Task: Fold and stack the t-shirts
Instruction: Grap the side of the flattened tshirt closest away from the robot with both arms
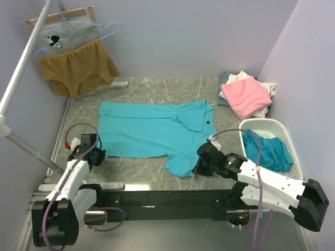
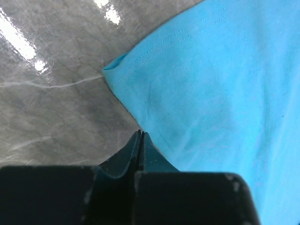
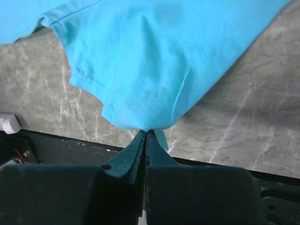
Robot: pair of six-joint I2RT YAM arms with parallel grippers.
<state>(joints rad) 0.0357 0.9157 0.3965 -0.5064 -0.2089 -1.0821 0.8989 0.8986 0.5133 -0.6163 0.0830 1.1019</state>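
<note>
Starting next fold, I judge: teal t-shirt (image 1: pixel 152 133) partly folded on counter (image 1: pixel 131 168) left of basket (image 1: pixel 264 121); right jaws pinched shut on its basket-side sleeve; left jaws closed at hem, hold unclear; pink t-shirt (image 1: pixel 245 97) behind basket unfolded; nothing stacked.

Turquoise collared shirt (image 1: pixel 152 130) lies partly folded just left of the white basket (image 1: pixel 282 128), with its near sleeve bunched to a point. Teal shirts (image 1: pixel 267 151) sit crumpled inside the basket. Behind the basket, a pink shirt (image 1: pixel 243 97) tops a white shirt (image 1: pixel 238 77) and a pale blue shirt (image 1: pixel 225 79).
</note>
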